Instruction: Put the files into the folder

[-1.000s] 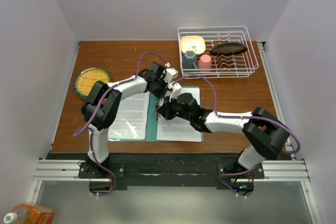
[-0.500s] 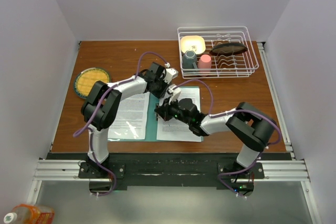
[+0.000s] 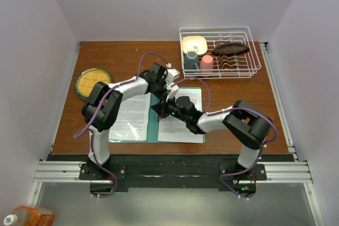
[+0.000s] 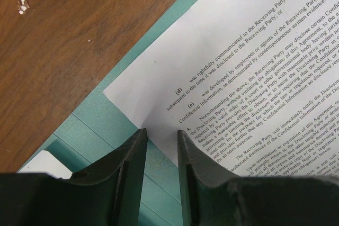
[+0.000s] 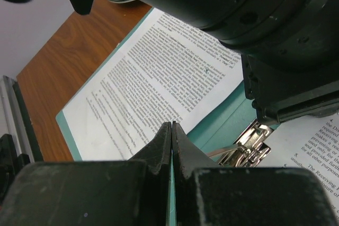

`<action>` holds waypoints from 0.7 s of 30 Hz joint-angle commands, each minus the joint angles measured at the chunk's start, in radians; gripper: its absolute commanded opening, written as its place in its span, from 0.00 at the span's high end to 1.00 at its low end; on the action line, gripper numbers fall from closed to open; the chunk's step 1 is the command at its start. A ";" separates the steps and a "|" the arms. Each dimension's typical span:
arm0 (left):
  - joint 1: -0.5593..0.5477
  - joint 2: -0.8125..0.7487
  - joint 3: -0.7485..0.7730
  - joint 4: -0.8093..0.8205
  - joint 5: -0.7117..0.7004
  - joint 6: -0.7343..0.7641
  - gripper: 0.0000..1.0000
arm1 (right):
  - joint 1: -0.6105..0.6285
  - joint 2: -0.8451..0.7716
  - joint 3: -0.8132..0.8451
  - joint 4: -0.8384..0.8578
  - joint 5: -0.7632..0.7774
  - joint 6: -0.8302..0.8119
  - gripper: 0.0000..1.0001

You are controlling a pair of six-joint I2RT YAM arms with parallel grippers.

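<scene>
The teal folder (image 3: 153, 130) lies open on the table, with one of the files, a white printed sheet, on each leaf: one on the left (image 3: 132, 117) and one on the right (image 3: 183, 128). My left gripper (image 3: 169, 90) hovers over the top of the crease, open. In its wrist view the gap (image 4: 160, 136) holds nothing, and a sheet's (image 4: 254, 67) corner and the teal card (image 4: 106, 115) lie below. My right gripper (image 3: 158, 108) is shut and empty at the crease (image 5: 172, 126), beside a metal clip (image 5: 249, 141), with the left sheet (image 5: 159, 72) beyond it.
A white wire dish rack (image 3: 253, 70) at the back right holds a yellow bowl, a grey cup, a pink cup and a dark utensil. A round woven mat (image 3: 92, 82) lies at the left. A bottle (image 3: 26, 216) stands off the table, at the near left.
My right arm has folded further left, and its shut gripper has slid a little left and up along the crease. The left gripper has stayed where it was.
</scene>
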 commanded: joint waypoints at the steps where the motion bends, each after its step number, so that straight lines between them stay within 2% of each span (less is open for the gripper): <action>1: 0.008 0.041 -0.053 -0.070 -0.010 -0.003 0.66 | 0.006 0.018 0.026 0.044 0.021 0.009 1.00; 21: 0.012 0.042 -0.045 -0.074 -0.012 -0.003 0.66 | 0.004 0.069 0.006 0.034 -0.037 0.037 1.00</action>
